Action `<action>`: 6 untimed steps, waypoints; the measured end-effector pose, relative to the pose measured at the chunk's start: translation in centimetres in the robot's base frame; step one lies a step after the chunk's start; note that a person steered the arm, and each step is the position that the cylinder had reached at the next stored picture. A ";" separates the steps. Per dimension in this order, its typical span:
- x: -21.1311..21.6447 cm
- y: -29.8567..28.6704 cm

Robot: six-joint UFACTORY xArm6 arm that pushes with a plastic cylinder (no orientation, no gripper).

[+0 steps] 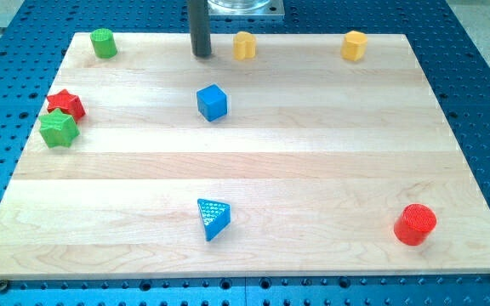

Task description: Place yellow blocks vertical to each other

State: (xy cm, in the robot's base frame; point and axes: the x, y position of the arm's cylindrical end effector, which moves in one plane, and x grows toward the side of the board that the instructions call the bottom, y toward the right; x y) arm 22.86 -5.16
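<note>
Two yellow blocks lie near the view's top edge of the wooden board. One yellow block sits near the top middle. The other yellow block, hexagonal, sits to its right at about the same height. My tip rests on the board just left of the top-middle yellow block, apart from it by a small gap. The rod rises straight up out of the view.
A blue cube lies below my tip. A green cylinder is at the top left. A red star and a green star touch at the left edge. A blue triangle is at the bottom middle, a red cylinder at the bottom right.
</note>
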 end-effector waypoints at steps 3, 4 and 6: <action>10.5 15.4; 7.7 27.4; -1.5 27.1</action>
